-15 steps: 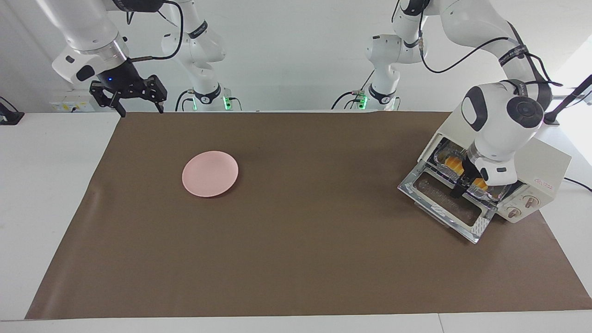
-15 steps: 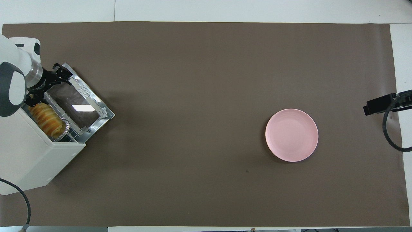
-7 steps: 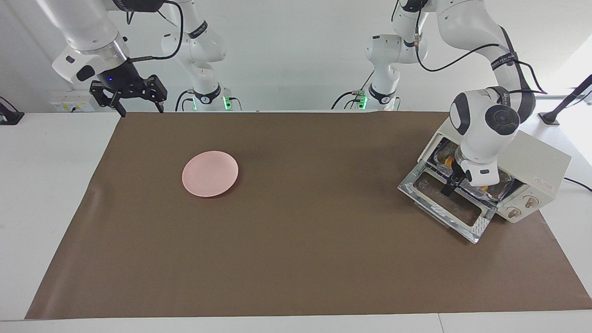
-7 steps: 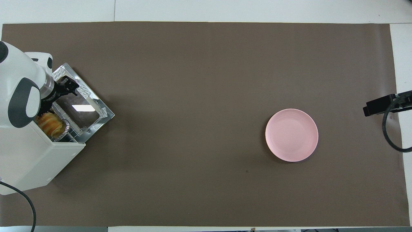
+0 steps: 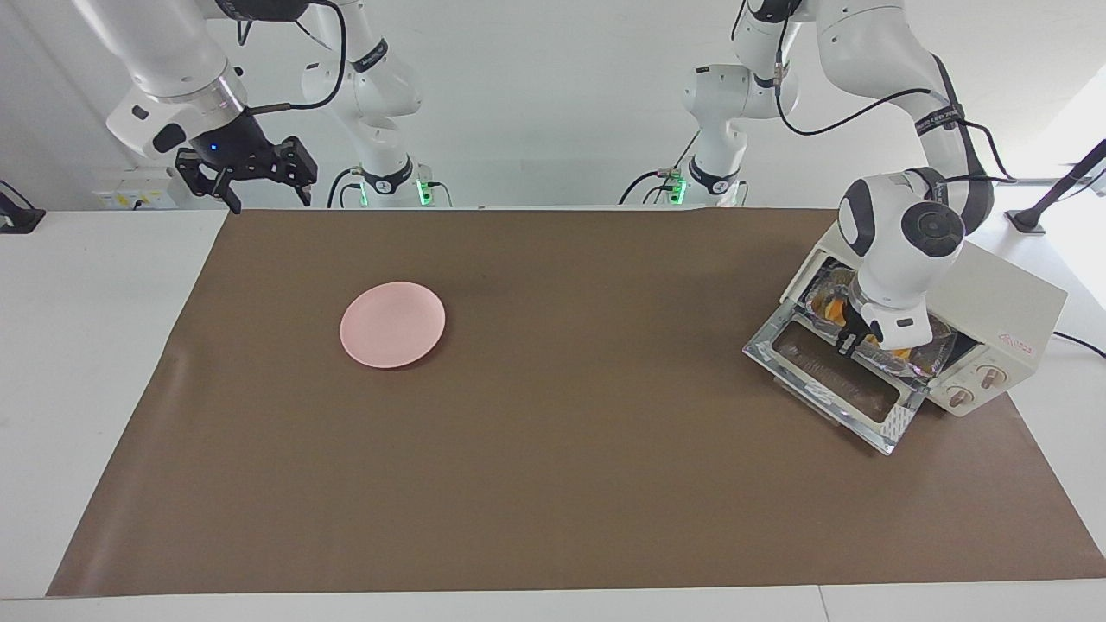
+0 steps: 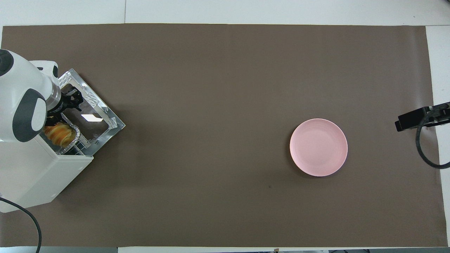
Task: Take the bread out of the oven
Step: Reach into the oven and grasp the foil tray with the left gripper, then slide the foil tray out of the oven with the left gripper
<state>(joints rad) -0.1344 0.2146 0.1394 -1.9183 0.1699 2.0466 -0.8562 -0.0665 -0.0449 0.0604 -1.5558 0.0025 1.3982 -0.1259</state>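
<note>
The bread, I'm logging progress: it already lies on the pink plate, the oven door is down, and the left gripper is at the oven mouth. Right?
Not quite. The bread is not on the pink plate, which is bare; it sits in its foil tray at the oven mouth, as the overhead view shows. The door is down and the left gripper is at the mouth.
</note>
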